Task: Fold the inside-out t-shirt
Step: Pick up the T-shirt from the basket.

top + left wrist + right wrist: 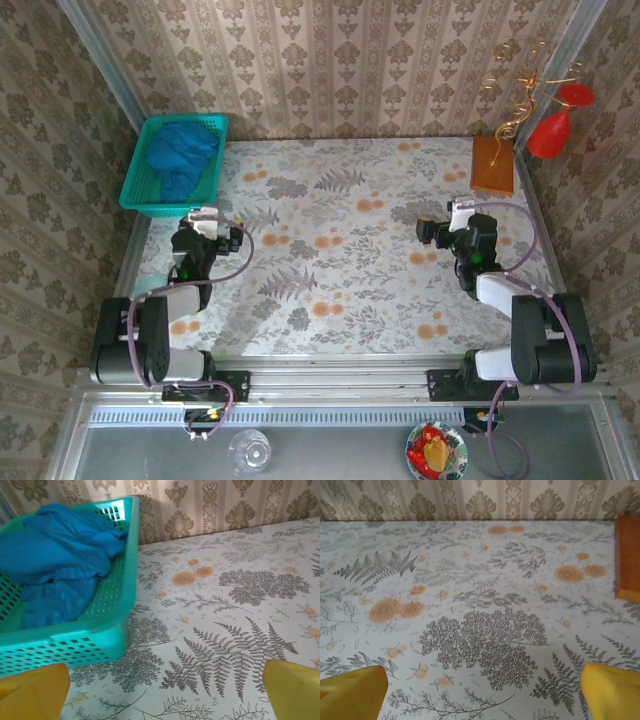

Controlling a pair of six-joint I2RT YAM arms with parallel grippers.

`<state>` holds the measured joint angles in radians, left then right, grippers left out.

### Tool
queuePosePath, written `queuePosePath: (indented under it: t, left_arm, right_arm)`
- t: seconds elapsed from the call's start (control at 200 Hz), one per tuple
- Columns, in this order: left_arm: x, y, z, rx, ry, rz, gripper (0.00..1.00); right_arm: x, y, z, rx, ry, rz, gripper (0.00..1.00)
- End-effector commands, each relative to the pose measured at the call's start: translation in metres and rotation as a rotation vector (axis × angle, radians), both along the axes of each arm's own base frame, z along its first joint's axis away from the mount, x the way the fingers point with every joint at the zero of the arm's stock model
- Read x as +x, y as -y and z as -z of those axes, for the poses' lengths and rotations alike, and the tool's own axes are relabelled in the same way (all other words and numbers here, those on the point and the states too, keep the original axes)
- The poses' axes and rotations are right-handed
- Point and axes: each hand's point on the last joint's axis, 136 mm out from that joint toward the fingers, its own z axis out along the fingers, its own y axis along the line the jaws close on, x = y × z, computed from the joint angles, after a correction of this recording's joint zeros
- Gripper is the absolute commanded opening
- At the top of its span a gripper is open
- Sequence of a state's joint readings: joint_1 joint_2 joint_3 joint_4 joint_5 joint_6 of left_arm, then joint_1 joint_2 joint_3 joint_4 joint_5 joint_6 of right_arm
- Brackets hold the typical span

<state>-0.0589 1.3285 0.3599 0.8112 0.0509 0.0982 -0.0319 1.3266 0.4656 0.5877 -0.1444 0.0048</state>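
The blue-teal t-shirt lies crumpled inside the teal mesh basket at the table's far left corner. In the left wrist view the t-shirt fills the basket, which stands just ahead and left of my left gripper. That gripper is open, yellow fingertips wide apart, nothing between them. My right gripper hovers over bare table at the right, also open and empty, far from the shirt.
A flower-patterned cloth covers the table. A brown wooden block lies at the far right; it appears at the right edge of the right wrist view. Red and gold ornaments hang beyond it. Patterned walls enclose three sides.
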Motion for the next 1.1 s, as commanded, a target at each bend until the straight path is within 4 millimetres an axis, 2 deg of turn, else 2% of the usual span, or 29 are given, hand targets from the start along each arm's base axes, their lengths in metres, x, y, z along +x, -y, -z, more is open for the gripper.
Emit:
queuePosePath:
  t: [0.0,0.135,0.235,0.365,0.51,0.62,0.76,0.95,1.025,1.095]
  left_arm:
    - [0.0,-0.016,-0.018,0.014,-0.025,-0.103,1.0]
    - [0.001,-0.022,-0.046,-0.046,-0.044,-0.154,1.0]
    - [0.005,-0.03,-0.059,-0.083,-0.129,-0.204,1.0]
    - [0.016,-0.046,-0.064,-0.134,-0.248,-0.274,1.0]
    - [0.04,-0.062,-0.065,-0.173,-0.347,-0.3,0.98]
    - [0.065,-0.068,-0.061,-0.184,-0.423,-0.284,0.96]
    - [0.094,-0.083,-0.045,-0.2,-0.523,-0.315,0.91]
    - [0.13,-0.11,-0.011,-0.235,-0.59,-0.395,0.87]
    - [0.144,-0.117,-0.001,-0.265,-0.598,-0.406,0.81]
    - [0.157,-0.123,0.006,-0.291,-0.591,-0.417,0.81]
  right_arm:
    - [-0.008,0.003,-0.007,0.003,-0.072,0.036,1.0]
    - [-0.015,0.0,-0.025,0.042,-0.081,0.041,1.0]
    - [-0.02,-0.007,-0.039,0.082,-0.097,0.033,1.0]
    - [-0.024,-0.018,-0.056,0.14,-0.113,0.017,0.98]
    - [-0.024,-0.03,-0.075,0.167,-0.12,-0.003,0.96]
    - [-0.023,-0.039,-0.084,0.171,-0.112,-0.024,0.96]
    - [-0.022,-0.048,-0.09,0.173,-0.117,-0.039,0.96]
    - [-0.025,-0.056,-0.09,0.156,-0.126,-0.051,0.96]
    - [-0.026,-0.056,-0.089,0.147,-0.122,-0.045,0.96]
    - [-0.025,-0.054,-0.089,0.132,-0.114,-0.039,0.96]
